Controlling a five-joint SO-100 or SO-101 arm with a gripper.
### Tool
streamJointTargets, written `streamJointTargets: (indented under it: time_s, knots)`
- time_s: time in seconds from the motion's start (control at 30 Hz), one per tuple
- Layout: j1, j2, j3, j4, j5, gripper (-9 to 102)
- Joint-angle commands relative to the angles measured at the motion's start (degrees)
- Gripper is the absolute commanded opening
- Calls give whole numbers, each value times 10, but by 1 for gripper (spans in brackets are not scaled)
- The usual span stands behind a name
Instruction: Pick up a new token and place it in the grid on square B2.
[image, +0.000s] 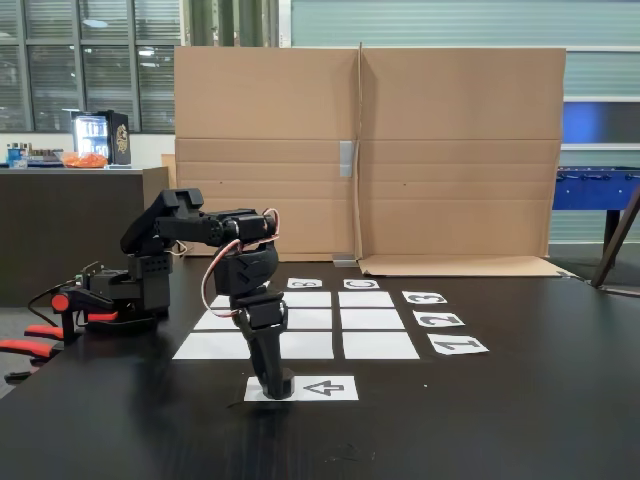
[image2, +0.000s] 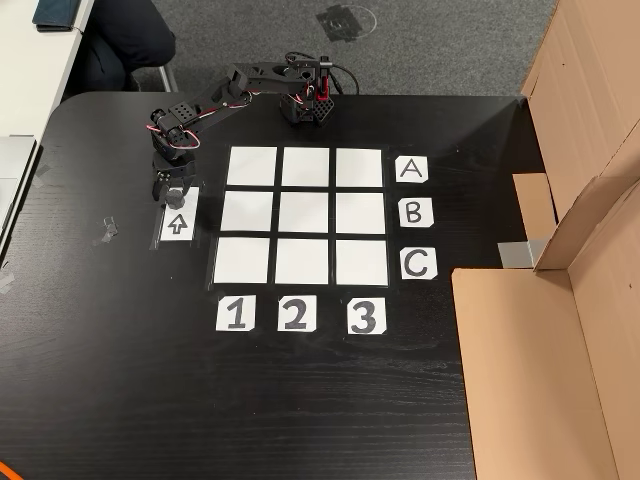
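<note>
My gripper (image: 275, 388) (image2: 176, 198) points straight down onto the end of the arrow-printed sheet (image: 330, 388) (image2: 178, 228), ahead of the arrow's head. A small grey round shape shows at its tip in the top-down fixed view. I cannot tell whether that is the token, but the fingers are part open, not closed on it. The grid (image: 375, 345) (image2: 250, 165) of white paper cells lies beside the sheet, and all its cells are bare. Square B2 (image: 312, 319) (image2: 305, 213) is the centre cell, about two cells away from the gripper.
The arm's base (image2: 305, 105) (image: 140, 285) stands at the grid's row A edge. Number labels (image2: 293, 314) and letter labels (image2: 414, 213) border the grid. A cardboard wall (image: 400, 150) (image2: 585, 250) stands past column 3. Red-handled gear (image: 40, 335) lies off the table's left edge.
</note>
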Motion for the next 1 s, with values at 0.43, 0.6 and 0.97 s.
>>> streamJointTargets:
  time_s: [0.43,0.6,0.97]
  knots:
    - [-32,11,-5,-8,-2,26]
    - [-33,11,-4,-12,-2,15]
    - [-29,39,-4,-11,2,13]
